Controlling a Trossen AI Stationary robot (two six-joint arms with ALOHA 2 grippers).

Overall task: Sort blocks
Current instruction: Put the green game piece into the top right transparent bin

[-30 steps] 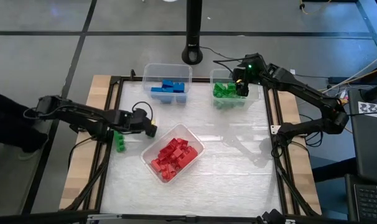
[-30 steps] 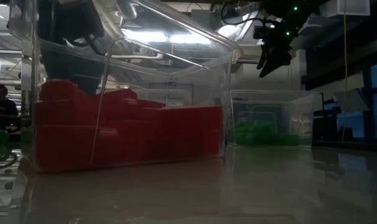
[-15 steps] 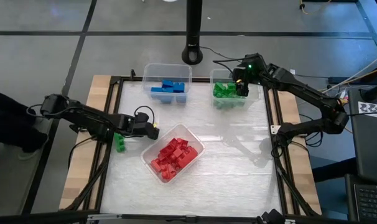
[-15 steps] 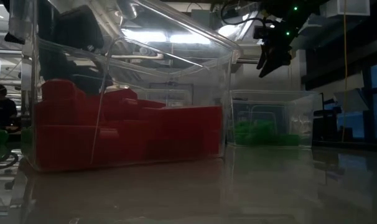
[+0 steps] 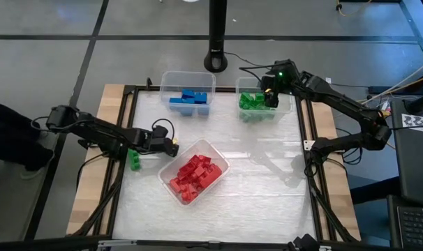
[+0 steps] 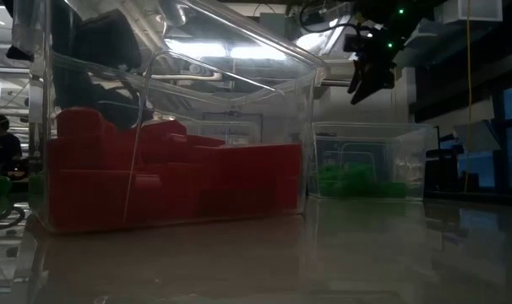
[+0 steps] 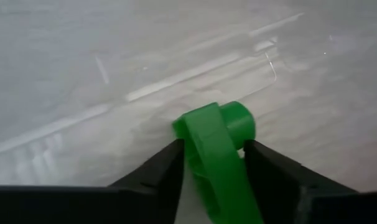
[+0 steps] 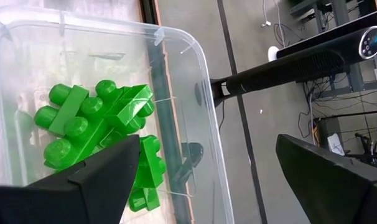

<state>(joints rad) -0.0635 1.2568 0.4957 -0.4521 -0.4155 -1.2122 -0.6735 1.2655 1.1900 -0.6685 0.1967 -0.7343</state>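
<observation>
No brand, label or readable writing shows on any bin or brick.

Three clear rectangular plastic bins stand on the white table. The far-left bin holds blue studded plastic bricks. The far-right bin holds green studded bricks, seen heaped together in the right wrist view. The tilted near-centre bin holds red studded bricks; in the low view its wall fills the foreground.

The left gripper sits low beside the red bin, its fingers closing around a small green studded brick. Another green brick lies on the table next to the left arm.

The right gripper hangs over the green bin with jaws spread wide, holding nothing.

The brick between the left fingers is hidden under the gripper in the high view, and its lower end is cut off in the wrist view.
</observation>
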